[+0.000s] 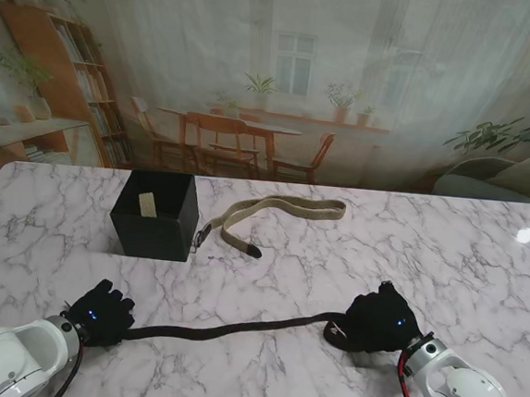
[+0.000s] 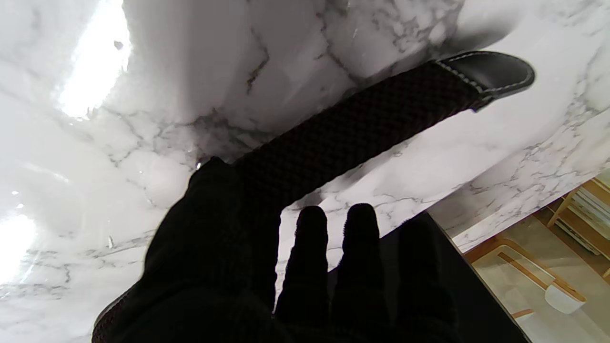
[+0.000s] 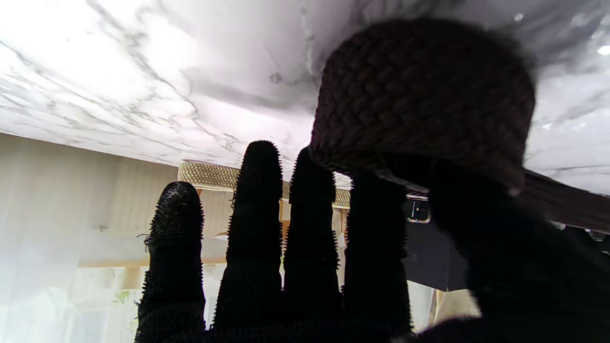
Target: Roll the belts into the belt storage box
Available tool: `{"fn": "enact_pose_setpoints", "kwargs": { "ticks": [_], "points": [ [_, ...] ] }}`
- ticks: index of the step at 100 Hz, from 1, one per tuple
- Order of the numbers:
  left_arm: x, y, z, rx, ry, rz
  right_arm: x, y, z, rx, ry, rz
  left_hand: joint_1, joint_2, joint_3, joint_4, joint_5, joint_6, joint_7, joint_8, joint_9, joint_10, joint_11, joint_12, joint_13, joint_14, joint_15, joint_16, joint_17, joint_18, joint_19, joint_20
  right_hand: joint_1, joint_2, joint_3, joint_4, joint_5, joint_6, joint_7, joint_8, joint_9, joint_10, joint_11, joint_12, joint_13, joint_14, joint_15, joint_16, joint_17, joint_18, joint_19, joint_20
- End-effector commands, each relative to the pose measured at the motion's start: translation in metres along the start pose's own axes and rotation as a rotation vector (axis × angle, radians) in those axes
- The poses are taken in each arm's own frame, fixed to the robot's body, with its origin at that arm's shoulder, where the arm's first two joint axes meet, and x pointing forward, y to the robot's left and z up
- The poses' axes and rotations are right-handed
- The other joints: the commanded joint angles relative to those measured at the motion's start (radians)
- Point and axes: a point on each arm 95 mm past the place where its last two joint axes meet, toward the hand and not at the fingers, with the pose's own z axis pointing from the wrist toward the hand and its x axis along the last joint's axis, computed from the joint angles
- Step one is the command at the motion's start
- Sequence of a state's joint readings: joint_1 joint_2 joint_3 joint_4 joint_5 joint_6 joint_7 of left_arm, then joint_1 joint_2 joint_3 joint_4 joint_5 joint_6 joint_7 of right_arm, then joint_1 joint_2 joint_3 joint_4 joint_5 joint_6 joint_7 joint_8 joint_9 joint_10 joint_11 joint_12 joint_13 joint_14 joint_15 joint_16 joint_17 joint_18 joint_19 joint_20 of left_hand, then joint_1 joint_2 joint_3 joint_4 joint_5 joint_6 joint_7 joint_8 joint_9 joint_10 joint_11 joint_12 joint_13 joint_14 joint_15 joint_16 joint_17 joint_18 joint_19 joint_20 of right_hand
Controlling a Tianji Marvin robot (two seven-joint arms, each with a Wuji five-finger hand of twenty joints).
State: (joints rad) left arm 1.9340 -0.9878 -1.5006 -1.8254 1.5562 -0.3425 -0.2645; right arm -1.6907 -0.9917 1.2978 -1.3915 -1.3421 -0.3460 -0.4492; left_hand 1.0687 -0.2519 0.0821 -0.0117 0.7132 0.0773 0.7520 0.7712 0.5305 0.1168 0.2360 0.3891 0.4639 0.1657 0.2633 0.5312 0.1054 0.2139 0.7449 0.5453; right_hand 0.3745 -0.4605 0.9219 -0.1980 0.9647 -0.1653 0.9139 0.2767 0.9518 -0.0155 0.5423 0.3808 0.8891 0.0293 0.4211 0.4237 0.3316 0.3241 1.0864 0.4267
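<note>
Black-gloved fingers (image 3: 261, 200) of the right hand (image 1: 380, 320) curl on the coiled end of a dark braided fabric belt (image 1: 235, 328). Its leather-tipped end lies under the left hand (image 1: 100, 312), thumb pressing it. Farther off, the black square storage box (image 1: 155, 215) stands beside a khaki webbing belt (image 1: 277, 216).

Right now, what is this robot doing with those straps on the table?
It is rolling up a dark woven belt. The right hand holds the end that is already partly coiled, while the left hand presses down the other end, with the belt stretched across the marble table between them. A second, tan belt lies untouched beside the black storage box, farther from me.
</note>
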Motion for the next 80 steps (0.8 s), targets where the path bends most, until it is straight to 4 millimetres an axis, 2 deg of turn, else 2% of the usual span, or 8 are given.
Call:
{"fn": "enact_pose_setpoints", "kwargs": {
  "ticks": [1,5,32,44,50,59,70,80],
  "points": [
    [0.0010,0.0028,0.0006,-0.014,-0.002,-0.003,-0.0008,-0.0048,-0.0034,0.020,-0.003,0.016,0.022,-0.009,0.024,0.003,0.034,0.002,0.013,0.008,0.021,0.004,-0.003,0.010,0.015,0.000,0.008,0.010,-0.008,0.000,0.017,0.001,-0.064,0.101,-0.024,0.061,0.031,0.046,-0.092,0.055,-0.028,0.022,-0.020,-0.009,-0.005,0.022,0.001,0.006,-0.002,-0.009,0.011,-0.003],
    [0.0008,0.0028,0.0008,-0.012,-0.004,-0.003,-0.0012,-0.0048,-0.0037,0.019,-0.005,0.022,0.023,-0.008,0.024,0.003,0.033,0.000,0.012,0.008,0.020,0.005,-0.003,0.009,0.015,0.001,0.008,0.010,-0.009,0.000,0.017,0.001,-0.093,0.170,-0.060,0.100,0.046,0.065,-0.151,0.153,-0.031,0.029,-0.020,-0.010,-0.008,0.025,0.002,0.006,-0.005,-0.009,0.011,-0.006],
    [0.0006,0.0027,0.0017,-0.004,-0.009,-0.002,-0.0022,-0.0074,-0.0060,0.049,-0.031,0.077,0.024,-0.003,0.019,0.002,0.031,-0.005,0.008,0.007,0.019,0.006,-0.005,0.008,0.012,0.002,0.005,0.007,-0.011,0.002,0.013,-0.001,-0.123,0.537,-0.468,0.098,0.004,0.117,-0.239,0.178,-0.103,0.064,-0.012,-0.015,-0.084,0.049,0.015,0.004,-0.053,-0.005,-0.004,0.000],
    [0.0005,0.0026,0.0019,-0.003,-0.011,-0.002,-0.0020,-0.0095,-0.0073,0.066,-0.030,0.105,0.025,-0.002,0.016,0.002,0.031,-0.006,0.008,0.007,0.018,0.006,-0.005,0.008,0.013,0.001,0.005,0.007,-0.011,0.003,0.012,-0.001,-0.224,0.562,-0.643,0.102,-0.051,0.146,-0.276,0.173,-0.154,0.075,-0.022,-0.018,-0.126,0.055,0.012,0.001,-0.083,0.000,-0.020,0.001],
    [0.0004,0.0025,0.0021,-0.003,-0.012,-0.002,-0.0018,-0.0106,-0.0083,0.084,-0.026,0.120,0.025,-0.001,0.014,0.002,0.031,-0.007,0.007,0.006,0.018,0.007,-0.005,0.008,0.012,0.002,0.005,0.006,-0.011,0.003,0.011,-0.001,-0.289,0.521,-0.691,0.113,-0.088,0.163,-0.299,0.171,-0.192,0.080,-0.028,-0.018,-0.149,0.057,0.009,0.001,-0.105,0.005,-0.034,0.002],
    [0.0003,0.0026,0.0022,-0.004,-0.013,-0.003,-0.0016,-0.0114,-0.0102,0.116,-0.019,0.130,0.026,0.000,0.013,0.002,0.030,-0.007,0.007,0.006,0.019,0.007,-0.005,0.007,0.012,0.003,0.005,0.006,-0.011,0.002,0.011,-0.001,-0.519,0.319,-0.399,0.099,-0.143,0.181,-0.348,0.191,-0.252,0.086,-0.036,-0.022,-0.176,0.046,0.002,0.002,-0.127,0.015,-0.068,0.026],
    [0.0001,0.0027,0.0021,-0.002,-0.016,-0.003,-0.0017,-0.0114,-0.0116,0.131,0.002,0.078,0.027,0.001,0.011,0.002,0.029,-0.009,0.006,0.006,0.018,0.007,-0.005,0.007,0.013,0.003,0.005,0.005,-0.012,0.002,0.010,-0.002,-0.448,0.078,-0.231,0.087,-0.181,0.178,-0.357,0.199,-0.279,0.086,-0.044,-0.025,-0.166,0.037,-0.011,-0.004,-0.107,0.036,-0.072,0.031],
    [-0.0001,0.0027,0.0022,0.001,-0.016,-0.003,-0.0002,-0.0120,-0.0101,0.112,0.009,0.057,0.027,0.000,0.009,0.003,0.030,-0.008,0.006,0.006,0.019,0.008,-0.005,0.007,0.013,0.002,0.006,0.005,-0.012,0.003,0.010,-0.001,-0.240,-0.018,-0.254,0.100,-0.164,0.155,-0.305,0.225,-0.265,0.078,-0.035,-0.026,-0.127,0.032,-0.026,-0.014,-0.072,0.038,-0.067,0.024]
  ]
}}
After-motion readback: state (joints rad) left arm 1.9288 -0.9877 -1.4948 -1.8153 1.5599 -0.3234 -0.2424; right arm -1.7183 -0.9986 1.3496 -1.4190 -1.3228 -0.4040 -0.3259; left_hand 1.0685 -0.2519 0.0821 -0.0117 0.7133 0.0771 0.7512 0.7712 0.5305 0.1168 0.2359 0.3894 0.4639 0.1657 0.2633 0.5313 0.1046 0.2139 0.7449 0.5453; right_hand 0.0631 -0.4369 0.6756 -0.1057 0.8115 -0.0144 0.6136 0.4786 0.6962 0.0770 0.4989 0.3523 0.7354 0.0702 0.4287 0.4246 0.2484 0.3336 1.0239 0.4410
